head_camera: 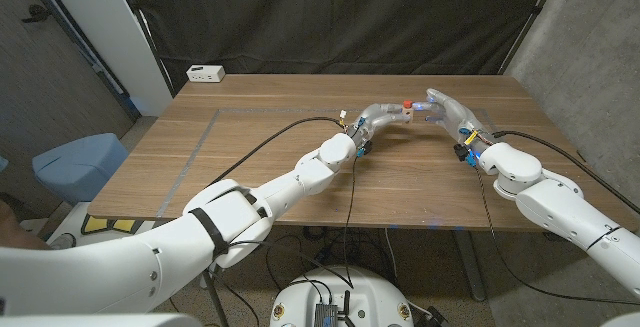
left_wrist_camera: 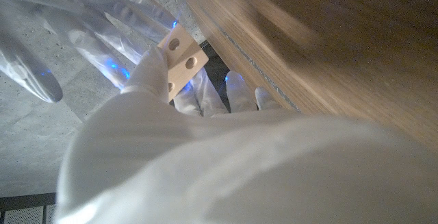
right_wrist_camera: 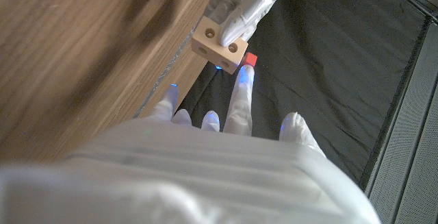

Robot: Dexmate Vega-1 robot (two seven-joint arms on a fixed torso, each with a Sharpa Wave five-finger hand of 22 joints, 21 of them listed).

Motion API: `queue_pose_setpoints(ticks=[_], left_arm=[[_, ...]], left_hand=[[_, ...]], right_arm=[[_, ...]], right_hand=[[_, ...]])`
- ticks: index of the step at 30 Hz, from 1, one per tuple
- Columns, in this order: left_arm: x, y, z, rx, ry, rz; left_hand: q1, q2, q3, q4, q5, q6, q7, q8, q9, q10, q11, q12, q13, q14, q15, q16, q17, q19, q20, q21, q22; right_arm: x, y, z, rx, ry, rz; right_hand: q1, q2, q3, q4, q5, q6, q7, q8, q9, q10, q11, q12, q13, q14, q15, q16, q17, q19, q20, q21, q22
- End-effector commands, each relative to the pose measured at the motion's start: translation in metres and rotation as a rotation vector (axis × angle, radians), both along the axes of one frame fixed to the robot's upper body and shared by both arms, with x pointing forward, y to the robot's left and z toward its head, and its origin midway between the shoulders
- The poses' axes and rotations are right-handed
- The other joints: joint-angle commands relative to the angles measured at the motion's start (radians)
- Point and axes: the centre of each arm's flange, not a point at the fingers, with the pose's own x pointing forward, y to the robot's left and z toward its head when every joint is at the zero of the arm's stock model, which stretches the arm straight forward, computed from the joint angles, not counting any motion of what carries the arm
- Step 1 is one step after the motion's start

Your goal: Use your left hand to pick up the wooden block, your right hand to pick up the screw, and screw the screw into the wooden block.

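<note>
My left hand's fingers (right_wrist_camera: 241,5) pinch the wooden block (right_wrist_camera: 219,44) above the middle of the surface (head_camera: 250,142). My right hand (head_camera: 447,108) reaches in from the other side, its fingers (right_wrist_camera: 241,97) extended beside the red-headed screw (right_wrist_camera: 250,59); they do not grip it. I see bare wood all around, the edges well away. The block is pale, with round holes in its faces. A white box (head_camera: 206,73) sits at the far corner.

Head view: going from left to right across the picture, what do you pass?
Blue bin → white box at the table's far edge → left hand → wooden block with the red screw → right hand.
</note>
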Motion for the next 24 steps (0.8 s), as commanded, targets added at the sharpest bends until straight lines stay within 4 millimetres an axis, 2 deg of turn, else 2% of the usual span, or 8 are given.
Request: queue_pose_setpoints(ticks=[1, 3, 7, 17, 24], left_arm=[[-0.004, -0.001, -0.002, 0.004, -0.007, -0.002], [-0.004, -0.001, -0.002, 0.003, -0.007, -0.003], [-0.005, -0.002, -0.002, 0.008, -0.009, -0.006], [-0.007, -0.001, -0.003, 0.009, -0.008, -0.005], [-0.006, -0.001, -0.003, 0.011, -0.006, -0.003]], left_hand=[[0.0, 0.01, 0.034, 0.028, 0.003, 0.027, 0.007, 0.005, 0.004, 0.009, -0.002, 0.008, 0.006, 0.007, -0.045, 0.004, 0.003, 0.002, -0.007, 0.002, 0.003], [0.0, 0.01, 0.034, 0.028, 0.003, 0.027, 0.007, 0.005, 0.004, 0.01, -0.002, 0.008, 0.006, 0.007, -0.045, 0.004, 0.003, 0.002, -0.007, 0.002, 0.003], [0.0, 0.01, 0.034, 0.028, 0.003, 0.027, 0.007, 0.005, 0.004, 0.01, -0.003, 0.008, 0.006, 0.008, -0.046, 0.004, 0.002, 0.002, -0.007, 0.002, 0.003], [0.0, 0.01, 0.034, 0.028, 0.003, 0.027, 0.006, 0.005, 0.004, 0.01, -0.003, 0.008, 0.006, 0.007, -0.045, 0.004, 0.003, 0.002, -0.008, 0.002, 0.003], [0.0, 0.009, 0.034, 0.027, 0.003, 0.027, 0.006, 0.005, 0.004, 0.01, -0.003, 0.008, 0.006, 0.008, -0.045, 0.004, 0.002, 0.002, -0.007, 0.002, 0.003]], right_arm=[[-0.002, -0.007, 0.001, 0.01, -0.012, -0.037], [-0.001, -0.008, 0.002, 0.007, -0.016, -0.036], [0.0, -0.008, 0.003, 0.006, -0.017, -0.033], [0.006, -0.008, 0.008, -0.012, -0.025, -0.015], [0.01, -0.006, 0.011, -0.029, -0.024, 0.001]], right_hand=[[0.009, -0.004, 0.007, 0.001, 0.003, -0.028, -0.011, -0.013, 0.0, -0.007, 0.006, -0.004, 0.003, 0.009, 0.0, 0.003, 0.003, 0.007, 0.007, 0.0, 0.002], [0.009, -0.007, 0.007, 0.0, 0.003, -0.058, -0.014, -0.026, 0.0, -0.013, 0.006, -0.008, 0.003, 0.008, 0.002, 0.001, 0.004, 0.007, 0.008, -0.002, 0.002], [0.006, -0.008, 0.008, 0.001, 0.003, -0.104, -0.029, -0.041, 0.001, -0.036, 0.025, -0.017, 0.004, 0.001, 0.006, -0.004, 0.005, 0.007, 0.008, -0.005, 0.002], [-0.001, -0.012, 0.005, 0.003, 0.002, -0.155, -0.035, -0.048, 0.002, -0.069, 0.022, -0.024, 0.004, -0.019, 0.012, -0.013, 0.007, -0.012, 0.01, -0.013, 0.002], [-0.011, -0.014, 0.002, 0.008, 0.002, -0.197, -0.045, -0.05, 0.0, -0.114, 0.023, -0.031, 0.004, -0.048, 0.013, -0.02, 0.009, -0.033, 0.007, -0.018, 0.003]])
